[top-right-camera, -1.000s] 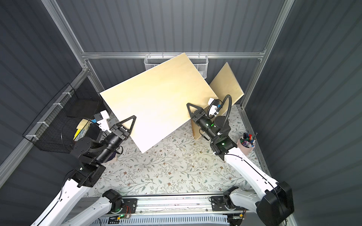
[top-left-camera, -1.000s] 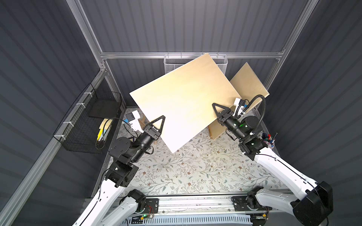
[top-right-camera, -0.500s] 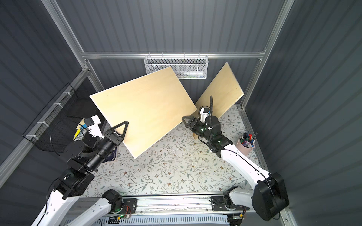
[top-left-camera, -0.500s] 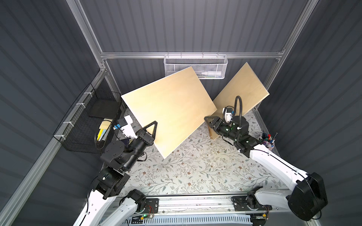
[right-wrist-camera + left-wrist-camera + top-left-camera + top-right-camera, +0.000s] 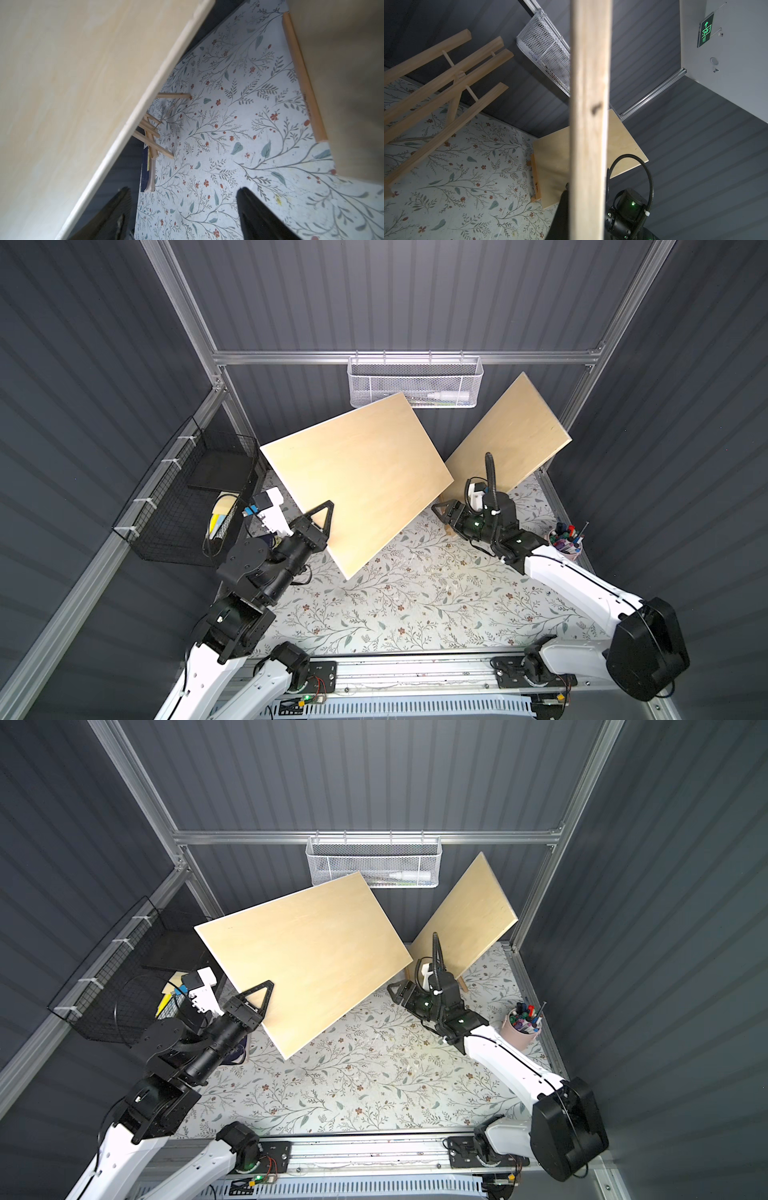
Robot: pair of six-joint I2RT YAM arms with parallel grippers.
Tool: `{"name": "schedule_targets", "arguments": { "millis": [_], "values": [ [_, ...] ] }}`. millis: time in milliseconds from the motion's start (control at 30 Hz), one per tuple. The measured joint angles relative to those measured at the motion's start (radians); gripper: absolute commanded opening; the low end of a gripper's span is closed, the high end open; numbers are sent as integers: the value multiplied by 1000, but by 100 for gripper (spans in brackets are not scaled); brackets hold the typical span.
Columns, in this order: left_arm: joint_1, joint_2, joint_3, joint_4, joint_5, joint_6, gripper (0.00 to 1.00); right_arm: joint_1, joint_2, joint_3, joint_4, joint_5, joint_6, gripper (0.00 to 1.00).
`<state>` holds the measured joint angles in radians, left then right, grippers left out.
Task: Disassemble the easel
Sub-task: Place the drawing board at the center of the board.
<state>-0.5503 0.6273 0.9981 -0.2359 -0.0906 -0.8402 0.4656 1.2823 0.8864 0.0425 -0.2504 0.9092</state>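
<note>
Board (image 5: 365, 477) lowered, left pincer (image 5: 324, 518) clenched on it; right pincer (image 5: 441, 510) released. White basket (image 5: 386, 383) holds bottle (image 5: 446, 396).

**White shells, black joints**

The left arm (image 5: 199, 672) and right arm (image 5: 573, 580) are built alike, with smooth white link shells between chunky black joint housings. The biggest housing is the elbow block (image 5: 644, 647). The left gripper (image 5: 326, 512) and right gripper (image 5: 441, 510) are black, with hollow triangular finger frames. A white camera mount (image 5: 272, 514) sits at the left wrist, with a blue plug (image 5: 248, 511) on it and a thin black cable (image 5: 206, 531) running from it. The right wrist has a ribbed black hose (image 5: 492, 472), cinched by a white zip tie (image 5: 495, 512). Small green lights (image 5: 475, 524) glow on the black housing below it.
</note>
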Motion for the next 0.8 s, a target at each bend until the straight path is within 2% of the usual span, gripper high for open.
{"name": "schedule_targets", "arguments": {
  "millis": [367,600,800],
  "values": [
    [0,20,48,-181,-2,84,0,0,-122,1,-151,71,-128,87],
    [0,109,138,-253,44,134,0,0,-128,12,-251,68,-219,88],
    [0,151,156,-289,93,162,0,0,-135,6,-305,55,-273,89]
  ]
}}
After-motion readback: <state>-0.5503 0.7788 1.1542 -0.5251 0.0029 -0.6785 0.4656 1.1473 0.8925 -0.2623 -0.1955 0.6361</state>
